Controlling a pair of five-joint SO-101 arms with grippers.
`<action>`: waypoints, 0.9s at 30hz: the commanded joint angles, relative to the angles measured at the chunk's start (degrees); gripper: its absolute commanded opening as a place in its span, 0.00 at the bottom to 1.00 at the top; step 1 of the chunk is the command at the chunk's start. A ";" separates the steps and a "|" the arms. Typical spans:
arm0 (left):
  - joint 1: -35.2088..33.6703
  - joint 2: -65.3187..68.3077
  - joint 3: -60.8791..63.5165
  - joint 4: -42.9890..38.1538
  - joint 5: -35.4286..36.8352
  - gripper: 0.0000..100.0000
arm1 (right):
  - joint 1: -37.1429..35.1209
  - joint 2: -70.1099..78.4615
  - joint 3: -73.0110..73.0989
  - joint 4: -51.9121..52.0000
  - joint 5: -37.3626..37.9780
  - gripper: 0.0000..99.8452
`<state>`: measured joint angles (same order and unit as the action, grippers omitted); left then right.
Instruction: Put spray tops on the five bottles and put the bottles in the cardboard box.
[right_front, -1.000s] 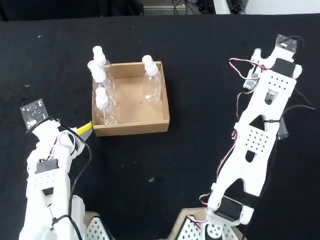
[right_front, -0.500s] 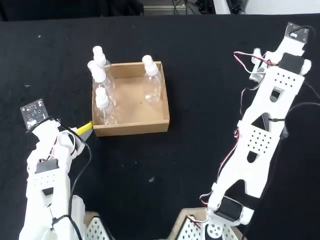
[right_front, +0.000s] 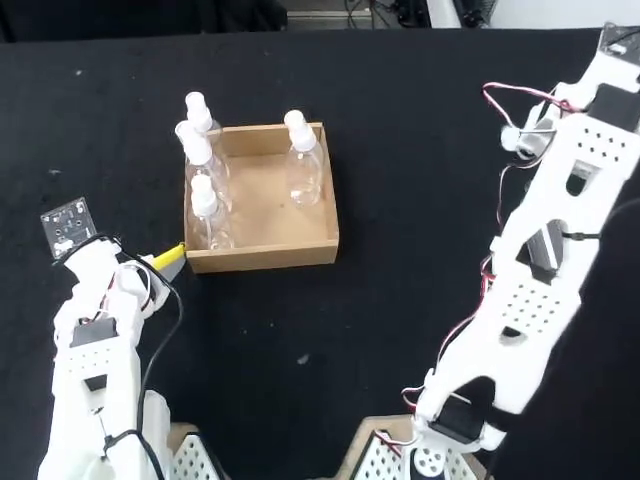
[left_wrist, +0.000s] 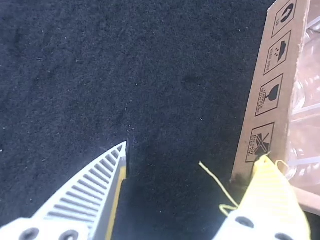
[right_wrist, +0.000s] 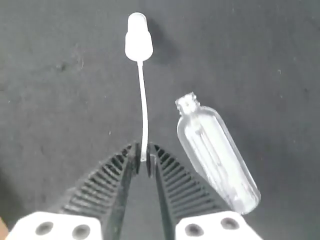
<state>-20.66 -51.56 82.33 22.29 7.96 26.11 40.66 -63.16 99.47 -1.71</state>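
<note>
Right gripper (right_wrist: 142, 151) shifted, clamping slender spray top (right_wrist: 138, 41).

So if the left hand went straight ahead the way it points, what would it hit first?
Probably the cardboard box: the left hand has its yellow finger right at the box's corner. Depth is hard to judge.

The left hand (left_wrist: 193, 151) is seen low over the black table (left_wrist: 100, 65), its two fingers spread wide apart. The white ribbed finger (left_wrist: 90, 192) is set well apart from the cardboard box (left_wrist: 267, 90). The yellow finger (left_wrist: 267, 195) is seen with its tip against the box's outer wall; contact cannot be told. Clear bottles (left_wrist: 305, 115) are glimpsed beyond that wall.
</note>
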 joint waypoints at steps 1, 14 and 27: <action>0.48 -1.41 -0.75 -0.44 -0.26 0.29 | 0.97 -9.01 4.00 1.67 0.53 0.01; 0.48 -1.41 -0.75 -0.44 -0.26 0.29 | 0.44 -36.62 33.36 -3.96 2.46 0.01; 0.48 -1.41 -0.66 -0.44 -0.26 0.29 | -5.27 -40.84 59.82 -28.31 3.16 0.11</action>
<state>-20.66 -51.56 82.33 22.29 7.96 21.89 -1.98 -2.24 74.15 1.01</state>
